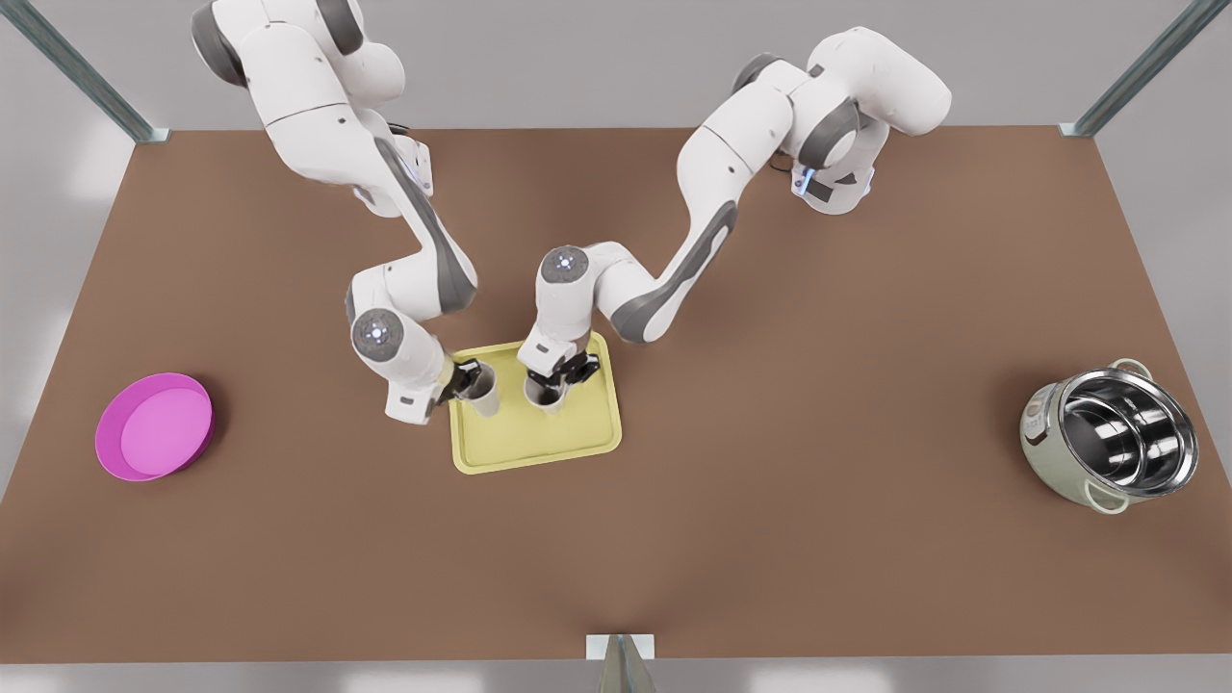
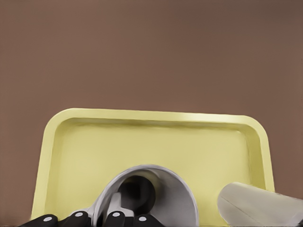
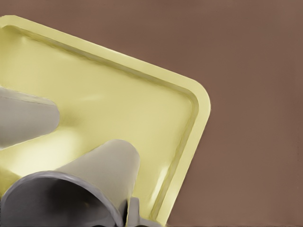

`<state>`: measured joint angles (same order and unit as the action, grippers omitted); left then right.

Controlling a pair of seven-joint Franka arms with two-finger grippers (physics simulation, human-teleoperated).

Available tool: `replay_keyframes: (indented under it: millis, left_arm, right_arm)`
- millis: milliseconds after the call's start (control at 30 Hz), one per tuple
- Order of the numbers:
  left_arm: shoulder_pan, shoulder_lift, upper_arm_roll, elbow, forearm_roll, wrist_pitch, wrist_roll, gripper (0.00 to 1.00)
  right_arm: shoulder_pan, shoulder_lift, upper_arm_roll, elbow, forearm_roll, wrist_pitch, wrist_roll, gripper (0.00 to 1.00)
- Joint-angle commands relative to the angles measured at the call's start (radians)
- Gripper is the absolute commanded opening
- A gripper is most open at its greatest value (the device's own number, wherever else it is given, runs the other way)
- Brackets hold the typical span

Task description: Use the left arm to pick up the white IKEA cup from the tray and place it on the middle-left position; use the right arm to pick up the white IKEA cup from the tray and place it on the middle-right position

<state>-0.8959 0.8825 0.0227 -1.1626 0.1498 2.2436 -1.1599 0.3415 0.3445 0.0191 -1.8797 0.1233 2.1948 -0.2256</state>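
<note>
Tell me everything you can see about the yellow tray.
The tray is pale yellow, plastic-looking, rectangular with rounded corners and a low raised rim. It lies flat on the brown table, near the middle. Two white cups sit on its far half: the left gripper is at one, the right gripper at the other.
</note>
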Motion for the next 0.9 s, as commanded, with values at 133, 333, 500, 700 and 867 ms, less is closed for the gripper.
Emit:
replay_keyframes:
  millis: [133, 333, 500, 700, 867]
  left_arm:
    - [0.238, -0.379, -0.003, -0.511, -0.161, 0.010, 0.544, 0.21]
    - [0.476, -0.355, -0.003, -0.569, -0.217, 0.198, 1.092, 0.21]
    - [0.506, -0.347, -0.001, -0.657, -0.213, 0.406, 1.184, 0.22]
    - [0.505, -0.321, 0.000, -0.663, -0.208, 0.458, 1.184, 0.22]
    - [0.506, -0.324, 0.003, -0.660, -0.210, 0.449, 1.232, 1.00]
  right_arm:
    - [-0.010, -0.012, -0.202, 0.120, -0.022, -0.236, -0.238, 0.04]
    - [-0.076, 0.142, -0.373, 0.192, -0.028, -0.221, -0.497, 0.04]
    - [-0.159, 0.258, -0.369, 0.286, 0.045, -0.213, -0.647, 0.04]
    - [-0.168, 0.329, -0.370, 0.333, 0.075, -0.191, -0.684, 0.04]
    - [-0.168, 0.346, -0.369, 0.335, 0.075, -0.152, -0.683, 0.05]
